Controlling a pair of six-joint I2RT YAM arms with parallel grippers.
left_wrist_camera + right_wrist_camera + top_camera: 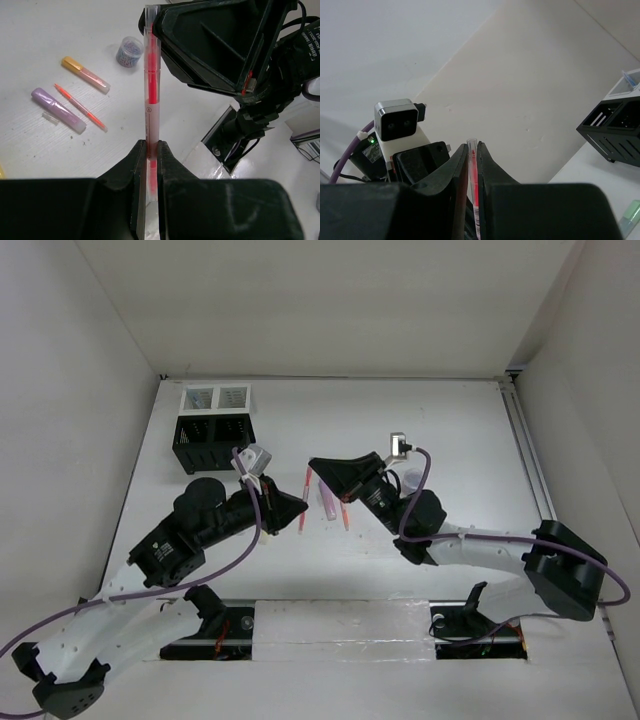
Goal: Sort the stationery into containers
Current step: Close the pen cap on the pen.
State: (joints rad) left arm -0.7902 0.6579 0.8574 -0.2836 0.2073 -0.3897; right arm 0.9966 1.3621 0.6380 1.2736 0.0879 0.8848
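Left gripper (151, 147) pinched tight on pen (151, 75), 6 o'clock end; right gripper (473, 150) clamps 12 o'clock end. Pen: thin, clear barrel, red core.

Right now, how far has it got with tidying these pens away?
Early, it seems. Done: a blue pen seems to stand in the white organiser. In hand: left gripper and right gripper both pinch one red pen. Left: purple marker, orange marker, thin pen and round piece lie loose on the table.

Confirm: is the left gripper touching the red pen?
Touching. Left wrist view: the left gripper clamps the red pen from both sides, no gap.
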